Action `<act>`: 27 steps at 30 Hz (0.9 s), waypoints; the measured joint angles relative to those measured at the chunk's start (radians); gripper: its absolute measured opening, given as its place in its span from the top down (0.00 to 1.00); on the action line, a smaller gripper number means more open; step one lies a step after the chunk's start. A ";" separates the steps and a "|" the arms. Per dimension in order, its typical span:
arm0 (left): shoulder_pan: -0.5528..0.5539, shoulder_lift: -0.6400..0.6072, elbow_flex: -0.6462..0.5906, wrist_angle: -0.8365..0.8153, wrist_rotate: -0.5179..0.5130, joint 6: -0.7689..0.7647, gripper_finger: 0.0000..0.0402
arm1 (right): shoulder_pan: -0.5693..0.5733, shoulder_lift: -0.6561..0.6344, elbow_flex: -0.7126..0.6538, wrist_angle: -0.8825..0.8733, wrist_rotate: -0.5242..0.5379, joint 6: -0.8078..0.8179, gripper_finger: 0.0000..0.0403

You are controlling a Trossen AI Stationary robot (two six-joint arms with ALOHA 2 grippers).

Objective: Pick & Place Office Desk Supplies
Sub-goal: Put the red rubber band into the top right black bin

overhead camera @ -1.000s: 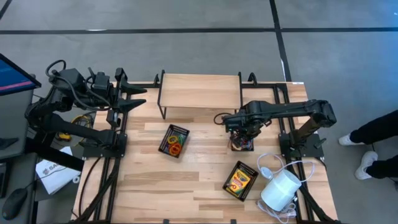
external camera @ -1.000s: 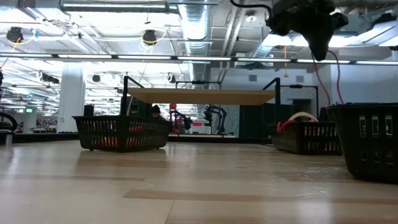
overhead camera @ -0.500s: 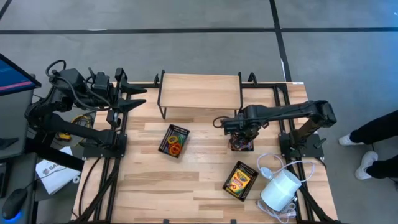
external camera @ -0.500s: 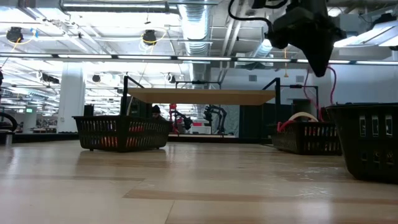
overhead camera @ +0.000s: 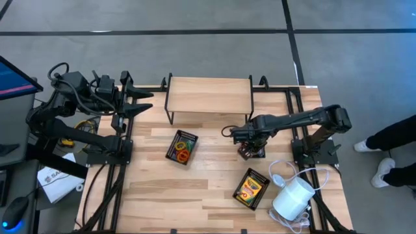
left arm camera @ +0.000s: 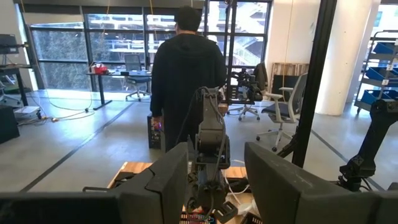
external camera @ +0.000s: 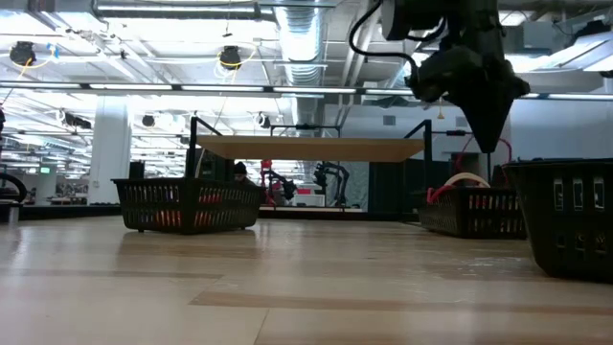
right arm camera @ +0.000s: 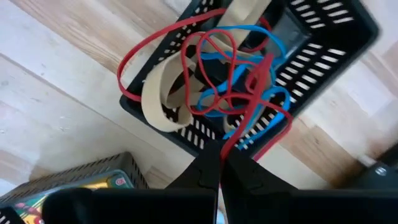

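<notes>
The right gripper has slid a little further toward the middle of the tabletop over the past second, and from table height it has dropped lower and hangs above the right-hand tray. Its fingers are pressed together, pinching a red elastic loop that trails back into the tray below.

Nearest the front edge, a black mesh tray holds a yellow-and-green crayon box, just beside the white cylinder with its cord. Further in, under the right arm, a second mesh tray carries a tangle of red, blue and cream loops, some spilling over its rim. To the left of that one, a third tray contains orange, red and yellow loops. Behind them stands a wooden shelf.

The left gripper waits at the far left corner, its fingers partly apart and empty.
</notes>
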 joint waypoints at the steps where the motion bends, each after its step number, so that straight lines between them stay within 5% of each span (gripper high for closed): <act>1: 0.000 0.000 0.000 0.000 0.000 0.000 0.62 | 0.000 0.000 -0.012 0.013 -0.005 -0.001 1.00; 16: 0.000 0.000 0.000 0.000 0.002 0.000 0.62 | 0.000 0.003 -0.031 0.034 -0.019 -0.087 1.00; 27: 0.000 0.000 0.000 0.000 -0.002 -0.001 0.62 | 0.004 0.003 -0.031 0.060 -0.066 -0.406 1.00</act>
